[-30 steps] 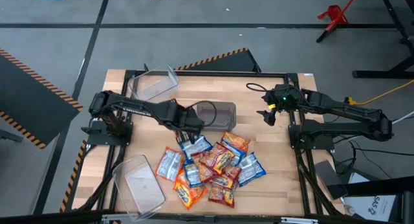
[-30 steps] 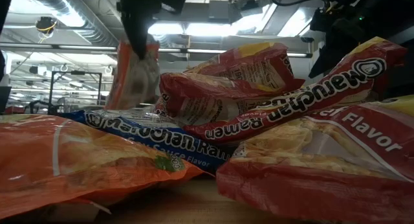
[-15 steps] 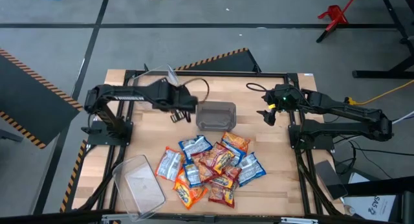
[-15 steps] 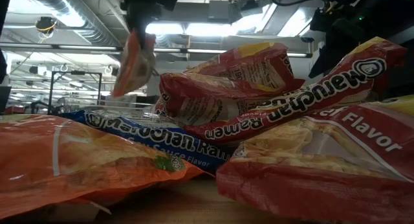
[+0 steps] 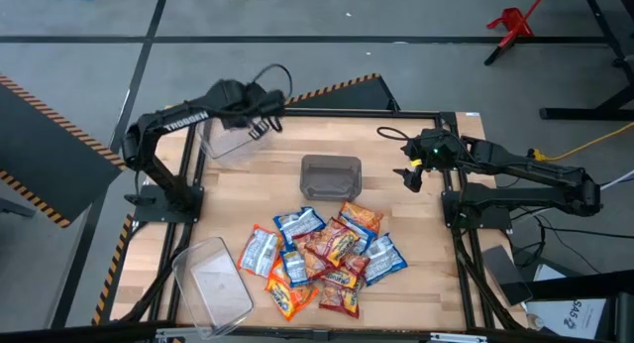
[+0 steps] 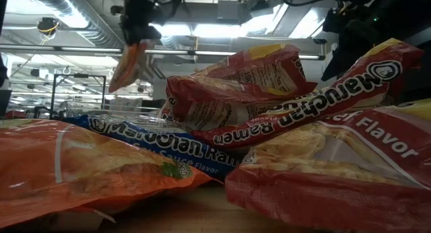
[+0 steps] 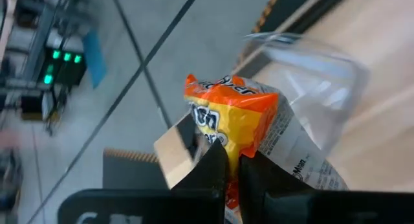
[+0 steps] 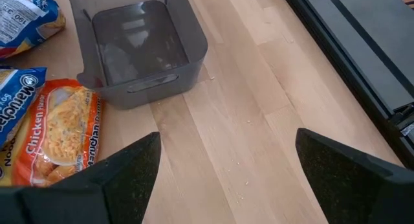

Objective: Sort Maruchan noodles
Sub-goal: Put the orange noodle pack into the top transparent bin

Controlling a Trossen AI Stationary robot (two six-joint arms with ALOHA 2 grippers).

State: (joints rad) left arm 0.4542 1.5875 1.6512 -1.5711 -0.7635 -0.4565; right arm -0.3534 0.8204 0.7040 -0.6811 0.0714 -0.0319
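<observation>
Your left gripper (image 7: 229,166) pinches one orange crinkly ramen packet (image 7: 236,117) over the clear plastic bin (image 5: 230,135) at the worktop's far-left corner. The dozen-odd remaining packets (image 5: 327,256) lie heaped below the grey bin (image 5: 330,176); sorting has barely started. Right gripper (image 8: 226,160) waits, spread wide.

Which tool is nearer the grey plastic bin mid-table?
Right. The right tool hangs beside the grey plastic bin; the left tool, clamping an orange noodle packet, is farther off by the table's back-left corner.

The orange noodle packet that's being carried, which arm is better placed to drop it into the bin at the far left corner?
Left. The left gripper is shut on the orange packet, at the clear bin in the far left corner. The right gripper is open and empty near the table's right edge.
</observation>
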